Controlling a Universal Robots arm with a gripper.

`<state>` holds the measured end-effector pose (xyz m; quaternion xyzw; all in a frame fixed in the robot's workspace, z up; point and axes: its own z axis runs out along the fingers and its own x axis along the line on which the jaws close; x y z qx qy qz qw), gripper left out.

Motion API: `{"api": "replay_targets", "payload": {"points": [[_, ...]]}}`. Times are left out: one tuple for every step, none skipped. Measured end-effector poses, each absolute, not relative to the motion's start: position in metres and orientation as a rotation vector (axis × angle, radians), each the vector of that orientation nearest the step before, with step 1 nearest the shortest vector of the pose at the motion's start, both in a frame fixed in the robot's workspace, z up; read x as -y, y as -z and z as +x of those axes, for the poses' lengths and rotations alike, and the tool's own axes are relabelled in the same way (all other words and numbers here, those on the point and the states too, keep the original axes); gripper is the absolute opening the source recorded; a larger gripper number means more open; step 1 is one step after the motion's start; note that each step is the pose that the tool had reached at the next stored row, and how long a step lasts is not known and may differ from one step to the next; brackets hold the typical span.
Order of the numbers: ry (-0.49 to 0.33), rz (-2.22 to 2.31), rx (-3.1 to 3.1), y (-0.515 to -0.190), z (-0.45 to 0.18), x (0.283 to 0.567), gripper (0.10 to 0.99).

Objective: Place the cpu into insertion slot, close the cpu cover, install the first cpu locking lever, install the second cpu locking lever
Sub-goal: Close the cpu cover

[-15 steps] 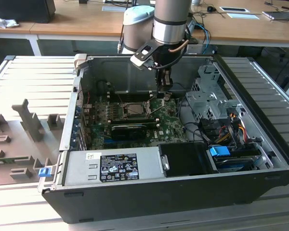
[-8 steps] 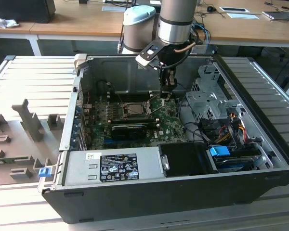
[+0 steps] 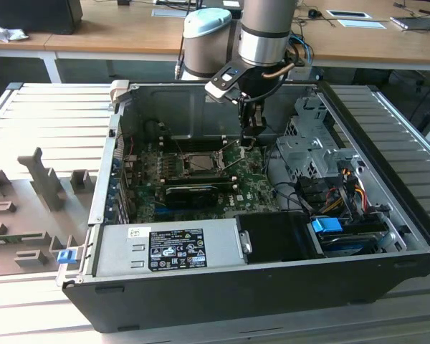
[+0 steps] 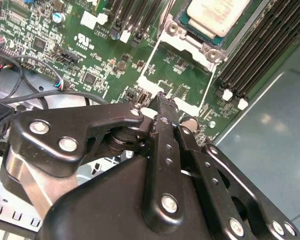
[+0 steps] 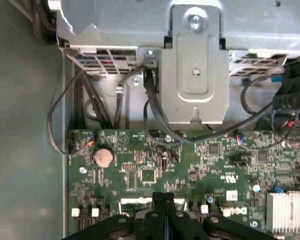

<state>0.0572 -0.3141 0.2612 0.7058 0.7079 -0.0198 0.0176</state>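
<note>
Seated in insertion slot point(image 3: 201, 162), cpu point(image 4: 216, 14), with cpu cover point(image 4: 210, 52) seemingly down around it; gripper point(image 4: 160, 100) pinched closed on nothing, low beside that slot, likely as a narrow pushing tip.

Open black computer case point(image 3: 272, 297) sits on the slatted grey worktop point(image 3: 50, 115); labelled power supply point(image 3: 165, 247) up front, coin battery point(image 5: 103, 157) gleams near black cables point(image 5: 148, 92).
</note>
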Motion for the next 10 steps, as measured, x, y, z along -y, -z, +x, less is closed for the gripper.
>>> {"api": "replay_targets", "payload": {"points": [[0.063,2.193,-2.200,-0.2612,0.0603,0.3139,0.106],[0.064,2.192,-2.202,-0.2611,0.0634,0.3135,0.106],[0.064,2.191,-2.204,-0.2611,0.0651,0.3134,0.106],[0.064,2.187,-2.207,-0.2610,0.0656,0.3134,0.106],[0.064,2.186,-2.208,-0.2604,0.0656,0.3134,0.106],[0.063,2.185,-2.209,-0.2595,0.0657,0.3134,0.106],[0.063,2.183,-2.210,-0.2581,0.0661,0.3134,0.106],[0.063,2.181,-2.212,-0.2569,0.0663,0.3134,0.106],[0.063,2.178,-2.215,-0.2564,0.0672,0.3134,0.106],[0.063,2.173,-2.220,-0.2558,0.0691,0.3130,0.106]]}}
